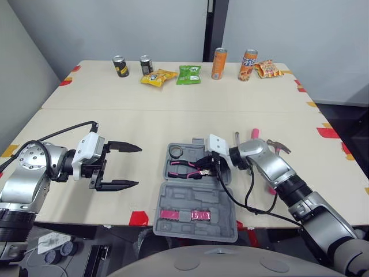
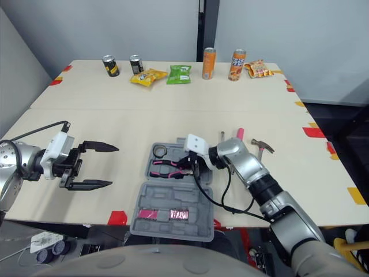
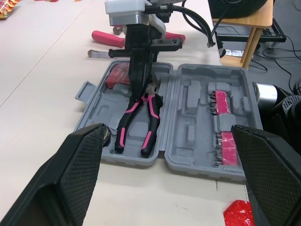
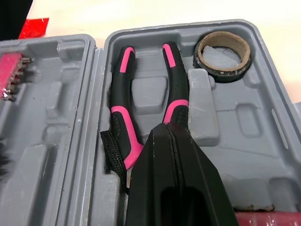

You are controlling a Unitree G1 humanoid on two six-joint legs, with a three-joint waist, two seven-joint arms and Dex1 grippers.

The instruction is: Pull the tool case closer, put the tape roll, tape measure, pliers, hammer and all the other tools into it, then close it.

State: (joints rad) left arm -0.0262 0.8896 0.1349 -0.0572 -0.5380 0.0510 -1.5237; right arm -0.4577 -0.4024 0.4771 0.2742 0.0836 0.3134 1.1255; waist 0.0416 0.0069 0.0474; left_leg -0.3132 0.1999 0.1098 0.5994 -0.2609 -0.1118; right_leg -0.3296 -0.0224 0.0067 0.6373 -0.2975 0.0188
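Observation:
The grey tool case (image 1: 199,231) lies open near the table's front edge, with pink bit sets (image 1: 184,214) in its lid. In the tray lie the pink-and-black pliers (image 4: 123,117), a tape roll (image 4: 222,56) and a red-pink tool (image 3: 117,76) in one corner. My right gripper (image 1: 202,168) reaches into the tray, shut over the pliers' head, which its fingertips hide. My left gripper (image 1: 137,166) hovers open to the left of the case, holding nothing. The hammer (image 1: 278,145) and a pink-handled screwdriver (image 1: 254,134) lie on the table to the right of the case.
Along the far edge stand two black cans (image 1: 120,66), two orange cans (image 1: 218,63) and several snack bags (image 1: 158,77). A red tape patch (image 1: 138,218) marks the front edge beside the case. My right arm's black cable (image 1: 249,190) loops over the case's right side.

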